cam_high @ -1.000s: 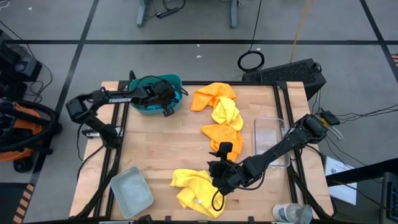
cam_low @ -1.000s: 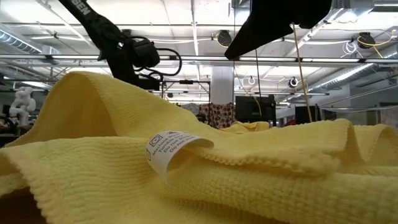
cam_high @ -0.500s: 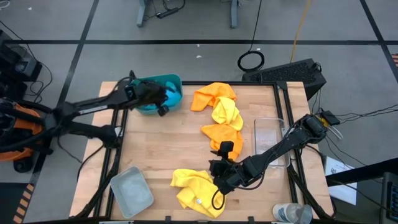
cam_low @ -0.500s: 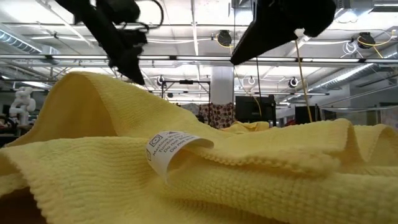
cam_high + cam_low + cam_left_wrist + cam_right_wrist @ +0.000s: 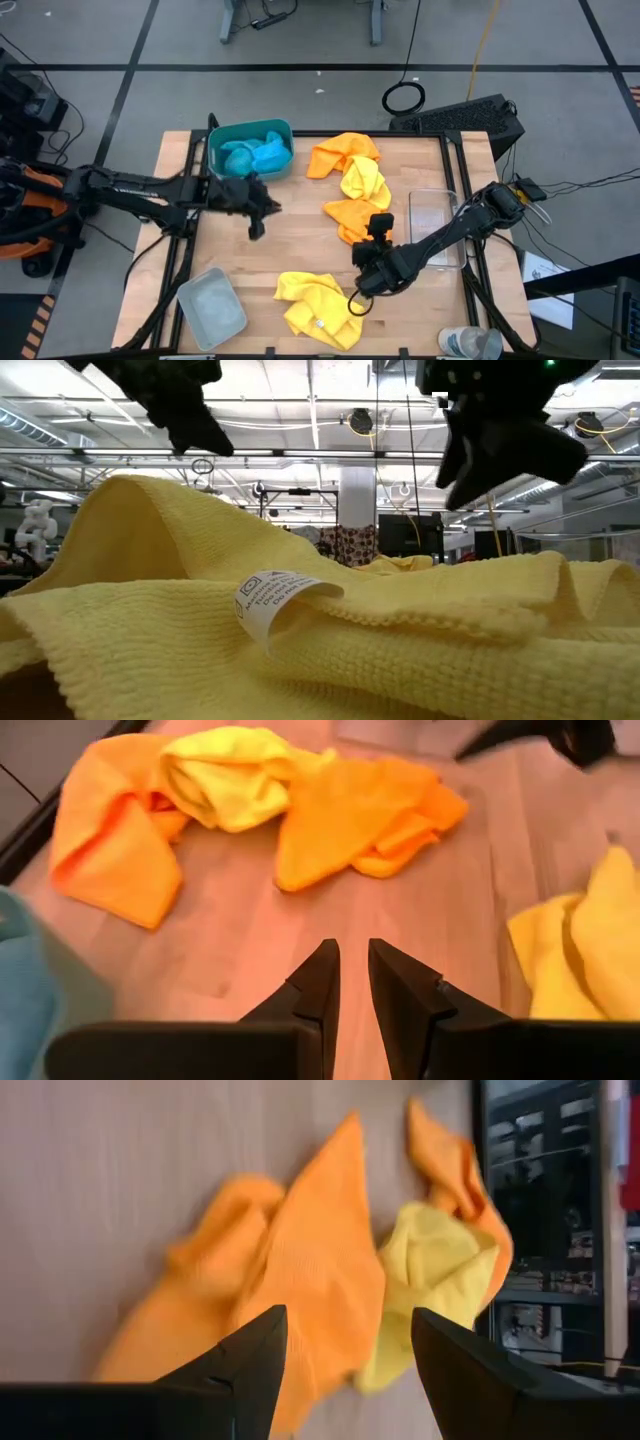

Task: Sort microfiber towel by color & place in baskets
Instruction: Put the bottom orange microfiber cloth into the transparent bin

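- High view: blue towels [image 5: 257,156] fill the teal basket [image 5: 218,140] at the far left of the desk [image 5: 280,235]; the left hand [image 5: 258,208] hangs over bare wood just near of it.
- High view: an orange towel [image 5: 340,153], a yellow towel [image 5: 364,179] and a second orange towel [image 5: 352,215] lie in a line down the middle; another yellow towel [image 5: 312,303] lies at the near edge. The grey basket [image 5: 211,306] stands near left, the clear basket [image 5: 430,225] at the right. The right hand [image 5: 372,262] hovers between the second orange towel and the near yellow one.
- Low view: yellow cloth [image 5: 330,640] fills the foreground.
- Left wrist view: fingers [image 5: 322,982] nearly closed, holding nothing.
- Right wrist view: fingers [image 5: 255,1355] spread wide, empty, above the orange cloth [image 5: 300,1295].
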